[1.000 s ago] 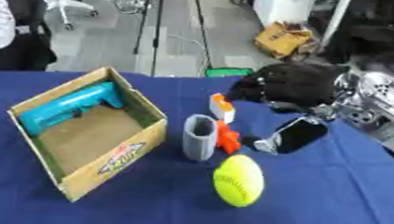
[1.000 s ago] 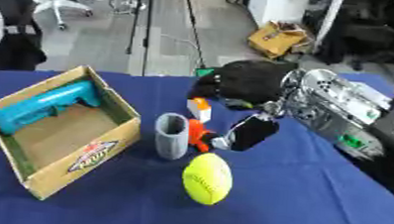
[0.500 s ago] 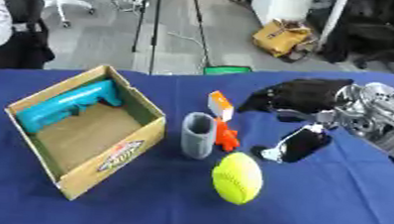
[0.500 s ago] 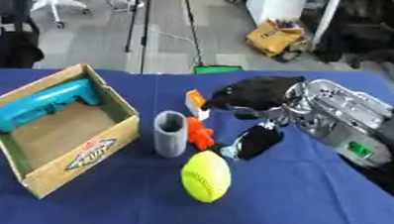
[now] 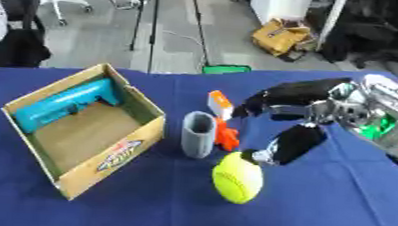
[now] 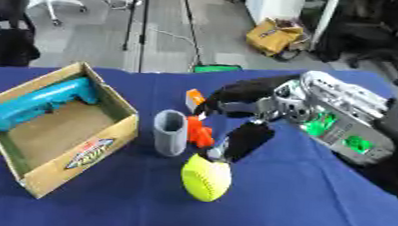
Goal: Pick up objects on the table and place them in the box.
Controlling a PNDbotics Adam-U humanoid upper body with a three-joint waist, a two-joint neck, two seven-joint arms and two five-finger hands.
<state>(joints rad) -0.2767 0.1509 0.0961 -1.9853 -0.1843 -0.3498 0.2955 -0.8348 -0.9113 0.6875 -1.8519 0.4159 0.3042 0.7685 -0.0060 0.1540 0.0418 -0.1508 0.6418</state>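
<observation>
my right hand (image 5: 283, 93) reaches over the orange toy (image 5: 224, 122), fingers out straight, holding nothing.
the ball (image 5: 237, 177) sits just before the grey cup (image 5: 197, 134), near the box (image 5: 139, 146); it looks light, round and apt to roll, so i'd cup it from above.

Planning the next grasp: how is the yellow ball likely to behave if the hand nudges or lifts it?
The yellow ball is round and lies free on the flat blue table, so a nudge would probably send it rolling. Its stitched surface suggests a softball: likely stiff, not fragile. The right hand would probably need its fingers curled around it, since a sphere may slip from a pinch.
</observation>
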